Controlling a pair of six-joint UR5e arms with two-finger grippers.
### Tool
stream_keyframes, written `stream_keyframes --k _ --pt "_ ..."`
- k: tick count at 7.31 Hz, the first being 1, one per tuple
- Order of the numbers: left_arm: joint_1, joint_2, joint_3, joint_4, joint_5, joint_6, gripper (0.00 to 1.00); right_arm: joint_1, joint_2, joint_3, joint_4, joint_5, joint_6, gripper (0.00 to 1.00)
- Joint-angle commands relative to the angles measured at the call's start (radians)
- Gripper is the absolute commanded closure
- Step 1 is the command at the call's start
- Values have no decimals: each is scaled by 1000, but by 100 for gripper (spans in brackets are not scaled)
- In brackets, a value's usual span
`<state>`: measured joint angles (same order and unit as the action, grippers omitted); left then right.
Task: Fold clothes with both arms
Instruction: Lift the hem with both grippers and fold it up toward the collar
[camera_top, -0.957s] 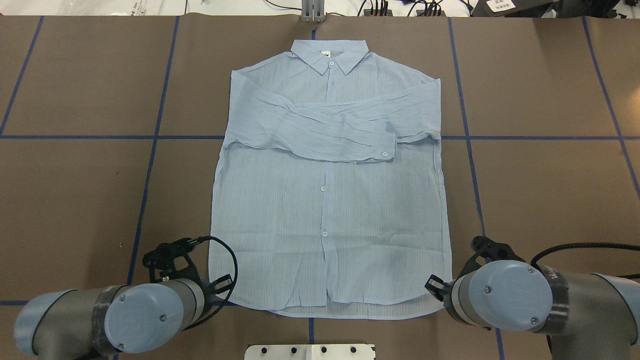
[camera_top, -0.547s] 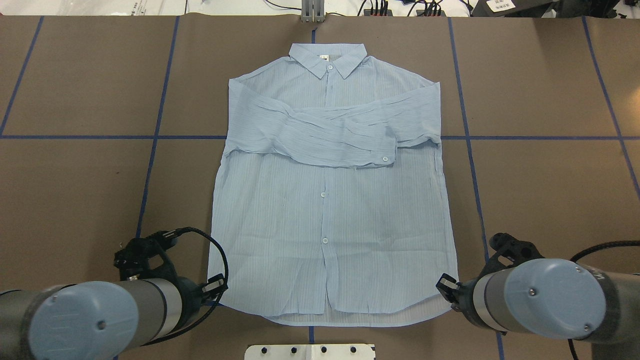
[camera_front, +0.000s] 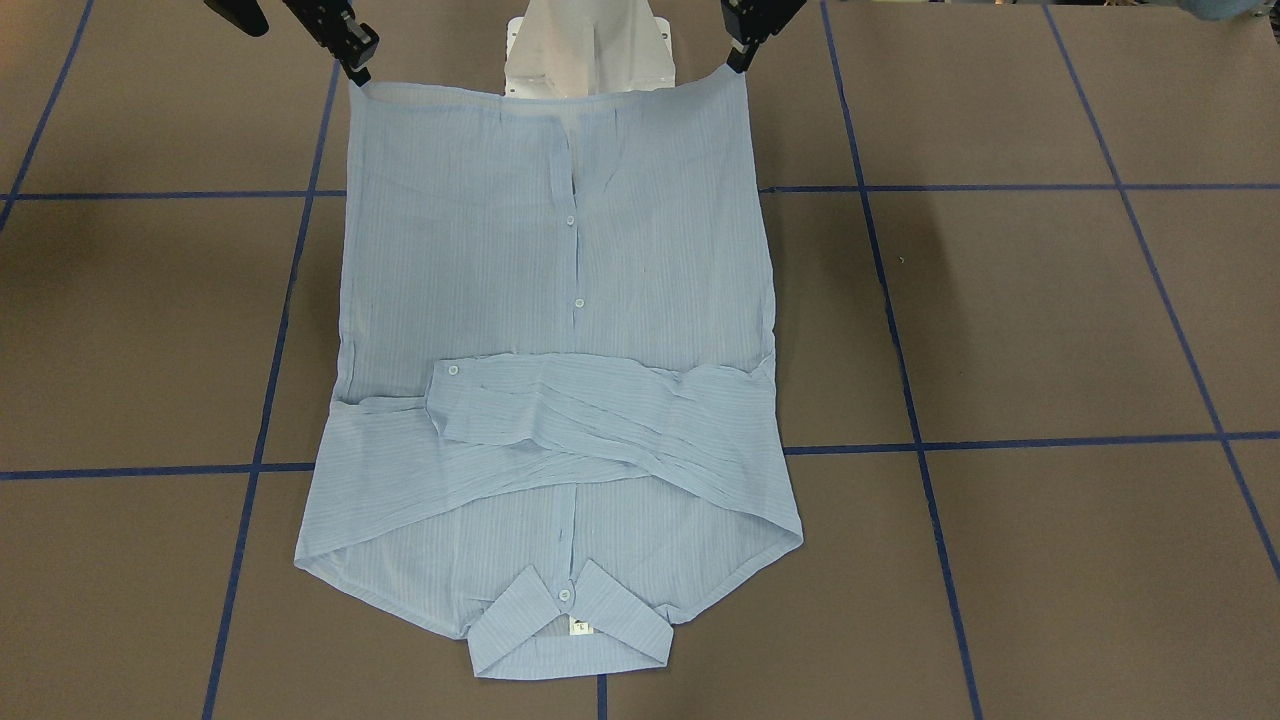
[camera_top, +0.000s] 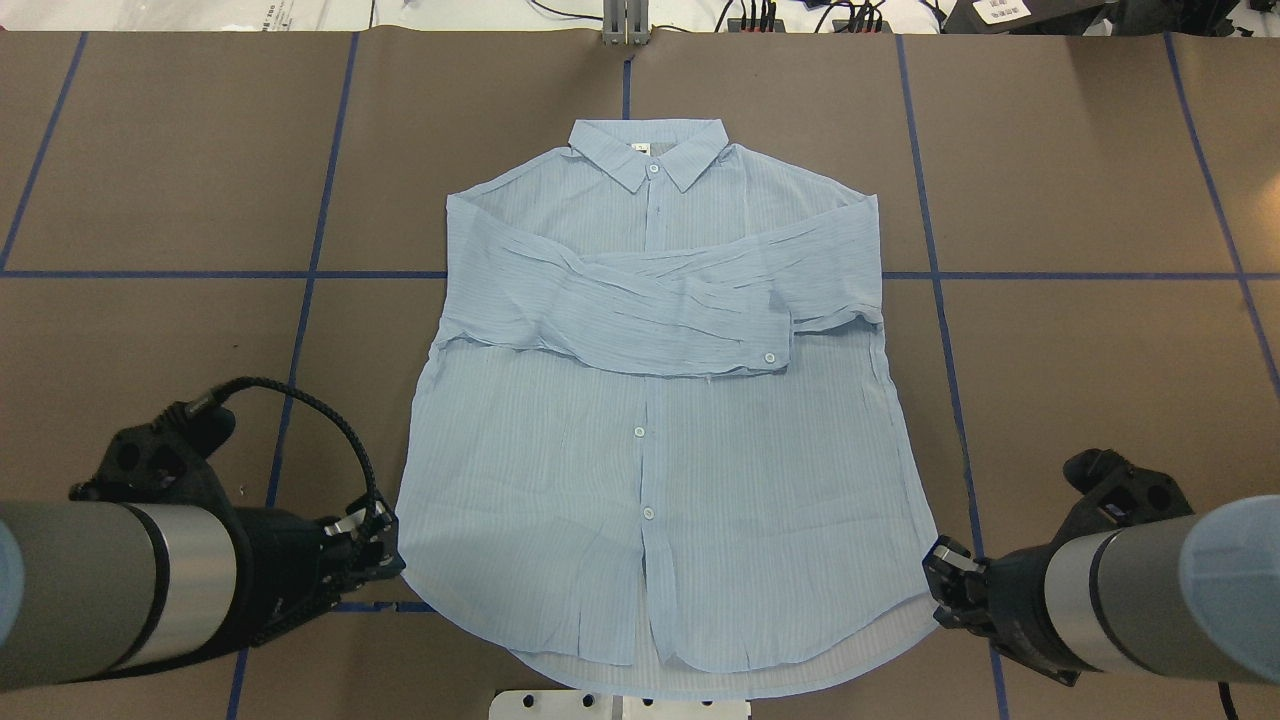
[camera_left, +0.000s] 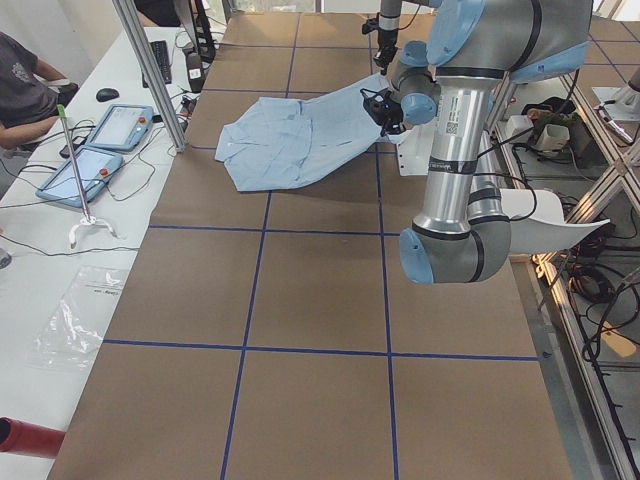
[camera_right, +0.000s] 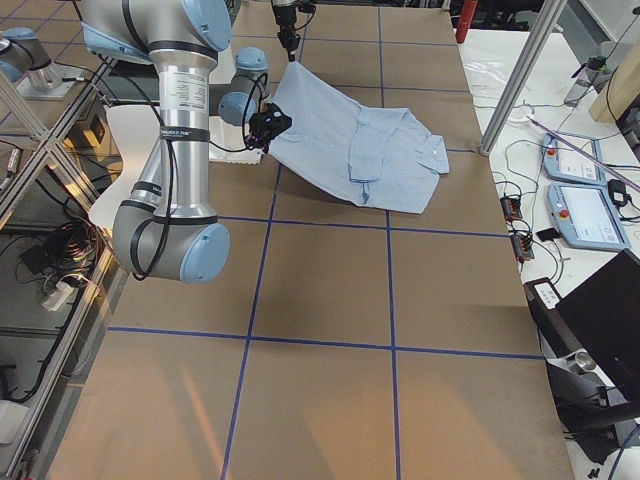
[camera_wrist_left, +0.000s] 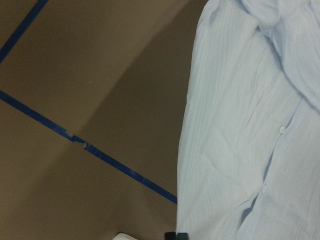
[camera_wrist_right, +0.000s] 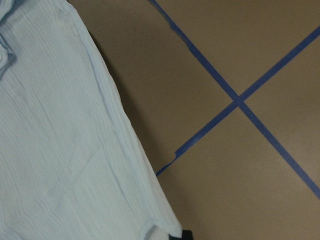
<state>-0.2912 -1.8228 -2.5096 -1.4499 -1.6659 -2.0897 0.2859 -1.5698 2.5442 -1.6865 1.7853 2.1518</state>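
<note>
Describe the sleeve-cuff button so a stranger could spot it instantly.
On the brown table is a light-blue shirt, its sleeves crossed over the chest. The cuff button sits at the end of the top sleeve, off-centre; the other buttons run down the shirt's middle.

Counted: one shirt (camera_top: 560, 470). Two arms, a left arm (camera_top: 110, 590) and a right arm (camera_top: 1150, 590). Four buttons (camera_top: 638, 432) on view (tallied from overhead).
</note>
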Motion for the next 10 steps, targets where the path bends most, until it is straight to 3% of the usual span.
stream_keyframes --k 1,2,4,7,8,10 --pt "-129 -68 71 13 -26 125 100 193 83 -19 1 81 0 100" --pt "-210 -138 186 11 -28 158 100 269 130 -77 1 82 -1 100" --pt "-302 -202 320 -22 -31 284 100 357 235 -264 1 69 -13 100" --pt "-385 -228 524 -232 -32 298 100 461 342 -437 2 68 -47 100" --pt "-402 -233 620 -341 -31 298 100 481 394 -563 40 63 -81 100" --pt "-445 -297 852 -522 -28 313 100 539 445 -811 273 63 -105 100"
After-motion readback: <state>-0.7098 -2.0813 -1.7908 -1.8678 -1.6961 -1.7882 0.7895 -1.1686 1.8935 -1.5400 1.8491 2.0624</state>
